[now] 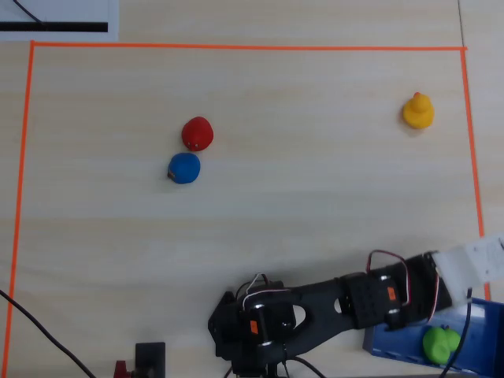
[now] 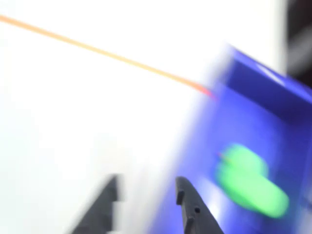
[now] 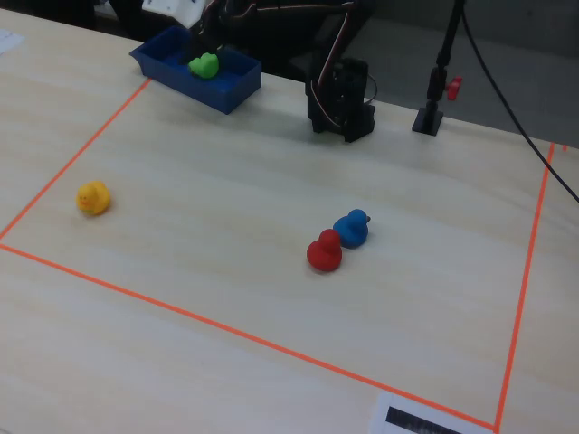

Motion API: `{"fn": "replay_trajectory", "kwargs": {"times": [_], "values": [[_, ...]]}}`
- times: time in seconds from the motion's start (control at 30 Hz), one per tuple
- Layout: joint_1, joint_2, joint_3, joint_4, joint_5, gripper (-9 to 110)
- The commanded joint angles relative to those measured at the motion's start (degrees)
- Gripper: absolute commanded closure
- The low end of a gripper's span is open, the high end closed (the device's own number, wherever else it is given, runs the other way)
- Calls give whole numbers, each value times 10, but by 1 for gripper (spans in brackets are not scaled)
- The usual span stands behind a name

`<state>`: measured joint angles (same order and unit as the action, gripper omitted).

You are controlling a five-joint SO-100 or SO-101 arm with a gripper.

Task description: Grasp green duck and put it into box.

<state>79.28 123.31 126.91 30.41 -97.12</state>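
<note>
**Green duck lies in the blue box, claw empty beside it**

While your arm reaches across the lower right of the overhead view, the green duck [image 1: 440, 344] sits inside the box [image 1: 394, 342], on the box floor near its middle. In the fixed view the same duck [image 3: 204, 65] shows in the box [image 3: 237, 86] at the top left, just outside the corner of the orange tape line [image 3: 226, 329] that frames the work area.

You can read the duck's long axis best in the wrist view: the green duck [image 2: 249, 179] stretches from upper left to lower right there, a rounded lump at the upper-left end and a longer mass at the lower right. That picture is heavily blurred, so you cannot tell from it which end is the head, nor is a beak clear in the other views.

Your claw [image 2: 146, 200] enters the wrist view from the bottom edge. Its two dark fingers [image 2: 187, 204] stand apart with nothing between them, and the duck lies clear of them to the right. One finger overlaps the blue box wall [image 2: 253, 78] area; the other sits over the pale bench [image 2: 73, 122].

Elsewhere on the bench [image 1: 315, 197] you have a yellow duck [image 1: 418, 111] near the right-hand tape line in the overhead view, well apart from the others. A red duck [image 1: 197, 133] and a blue duck [image 1: 183, 168] sit touching or nearly touching, left of centre.
</note>
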Motion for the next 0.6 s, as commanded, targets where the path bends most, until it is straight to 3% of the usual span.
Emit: {"fn": "replay_trajectory", "kwargs": {"times": [0.0,0.3,0.57], "values": [[-251,55,-54,74,47,101],[-664,301,206,309,49,101],[-738,518,432,339,40,101]]}}
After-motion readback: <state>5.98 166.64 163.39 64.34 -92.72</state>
